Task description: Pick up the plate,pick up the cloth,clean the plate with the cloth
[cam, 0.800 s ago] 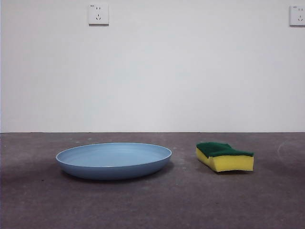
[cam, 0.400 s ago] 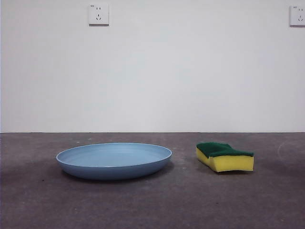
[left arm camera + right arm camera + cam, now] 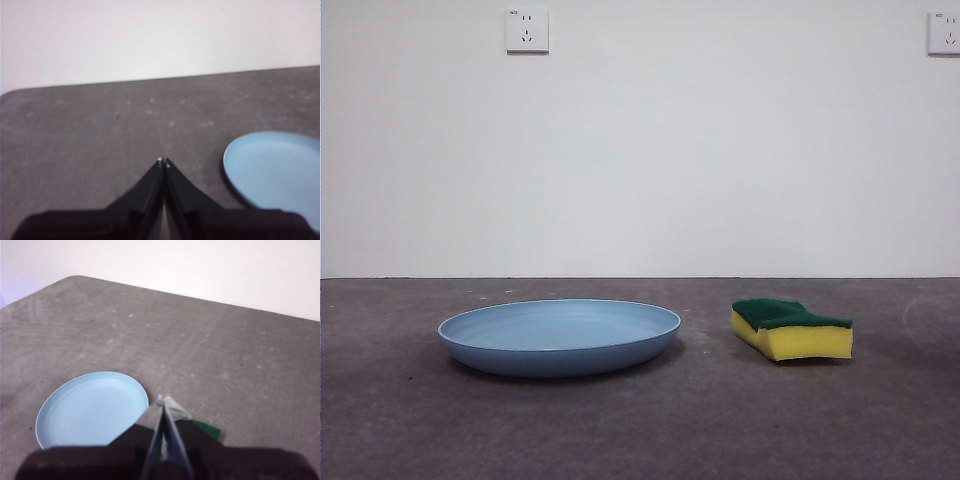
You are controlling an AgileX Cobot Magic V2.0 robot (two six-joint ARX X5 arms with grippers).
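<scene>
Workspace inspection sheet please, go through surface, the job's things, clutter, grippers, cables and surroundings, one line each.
Surface: dark grey table, matte, with faint pale specks.
Plate: light-blue plate flat on the table, nothing on it, untouched.
Cloth: yellow sponge with its green layer up, beside the plate and apart from it.
Clutter: nothing seen.
Grippers: left gripper shut, above bare table beside the plate; right gripper shut, raised short of the plate and sponge. Neither holds anything.
Cables: nothing seen.
Surroundings: plain white wall with two wall sockets.
</scene>
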